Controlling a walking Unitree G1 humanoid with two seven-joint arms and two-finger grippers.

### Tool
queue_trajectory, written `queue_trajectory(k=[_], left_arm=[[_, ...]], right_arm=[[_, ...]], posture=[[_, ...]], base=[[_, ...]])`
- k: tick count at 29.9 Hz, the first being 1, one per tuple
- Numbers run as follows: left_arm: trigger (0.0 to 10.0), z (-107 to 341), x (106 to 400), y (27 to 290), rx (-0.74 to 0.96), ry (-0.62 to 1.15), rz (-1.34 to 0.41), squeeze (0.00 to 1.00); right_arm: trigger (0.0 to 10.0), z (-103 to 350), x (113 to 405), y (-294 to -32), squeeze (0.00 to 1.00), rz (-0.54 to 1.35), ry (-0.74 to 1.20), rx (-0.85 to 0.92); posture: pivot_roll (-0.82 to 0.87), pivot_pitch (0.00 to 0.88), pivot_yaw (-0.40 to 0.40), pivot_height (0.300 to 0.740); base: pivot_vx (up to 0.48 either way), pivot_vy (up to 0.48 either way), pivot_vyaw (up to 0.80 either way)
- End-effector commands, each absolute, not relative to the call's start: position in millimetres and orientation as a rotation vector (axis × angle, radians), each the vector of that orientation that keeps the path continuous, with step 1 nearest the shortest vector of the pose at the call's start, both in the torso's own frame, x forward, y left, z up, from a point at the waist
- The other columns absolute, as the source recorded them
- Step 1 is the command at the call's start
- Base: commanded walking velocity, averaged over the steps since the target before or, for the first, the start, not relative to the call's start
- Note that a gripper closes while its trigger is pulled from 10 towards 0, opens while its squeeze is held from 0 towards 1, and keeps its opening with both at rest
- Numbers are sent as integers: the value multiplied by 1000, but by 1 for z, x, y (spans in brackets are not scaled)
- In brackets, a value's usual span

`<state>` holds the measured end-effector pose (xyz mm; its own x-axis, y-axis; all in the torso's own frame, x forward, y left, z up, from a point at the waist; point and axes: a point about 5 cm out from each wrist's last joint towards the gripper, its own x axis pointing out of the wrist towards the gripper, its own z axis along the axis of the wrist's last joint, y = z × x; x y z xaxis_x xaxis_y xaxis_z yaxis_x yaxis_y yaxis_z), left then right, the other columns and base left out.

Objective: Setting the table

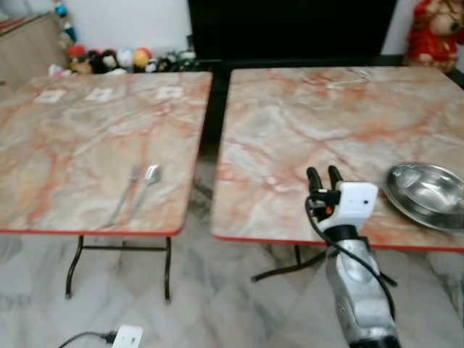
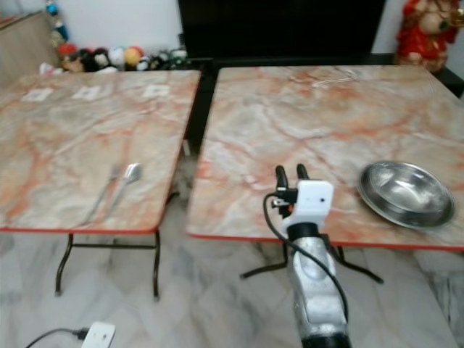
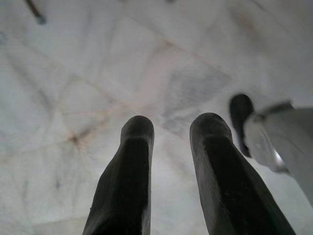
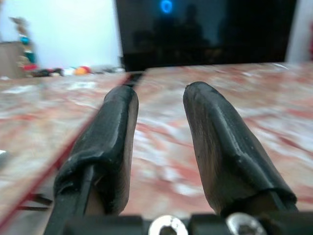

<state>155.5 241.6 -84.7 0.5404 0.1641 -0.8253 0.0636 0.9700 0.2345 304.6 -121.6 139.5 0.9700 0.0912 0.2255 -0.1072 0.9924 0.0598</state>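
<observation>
Steel bowl, round and shallow [image 1: 426, 194], sits at the right marble-patterned table's [image 1: 290, 130] near edge. Right gripper [image 1: 324, 176] hovers beside it, fingers parted, empty. What seem a metal fork and spoon [image 1: 141, 185] await collection on the left table [image 1: 72, 145]. Left gripper [image 3: 171, 132] hangs idle, parted.

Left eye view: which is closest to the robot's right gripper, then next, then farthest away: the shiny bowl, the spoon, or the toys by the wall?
From the right gripper:
1. Metal bowl, on the same table, to its right.
2. Spoon, on the other table, to its left, beside a fork.
3. Toys, on a raised surface by the far wall, beyond the left table.
</observation>
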Motion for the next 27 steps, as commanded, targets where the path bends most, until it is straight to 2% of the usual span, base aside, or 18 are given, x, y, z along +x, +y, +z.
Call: queue_trajectory(k=[1, 13, 23, 27], left_arm=[[10000, -85, 157, 238, 244, 1005, 56, 0], [10000, -86, 160, 232, 239, 1005, 51, 0], [10000, -84, 153, 248, 242, 1012, 72, 0], [10000, -85, 149, 250, 251, 1011, 68, 0]], right_arm=[[10000, 136, 306, -130, 0, 68, -207, 53], [10000, 133, 307, -137, 0, 28, -188, 53], [10000, 132, 310, -136, 0, 21, -181, 56], [10000, 131, 310, -135, 0, 21, -178, 58]], posture=[[-141, 20, 54, 740], [-138, 22, 55, 740], [-136, 23, 53, 740], [-135, 24, 54, 740]], base=[[0, 480, 0], [0, 480, 0], [0, 480, 0], [0, 86, 0]])
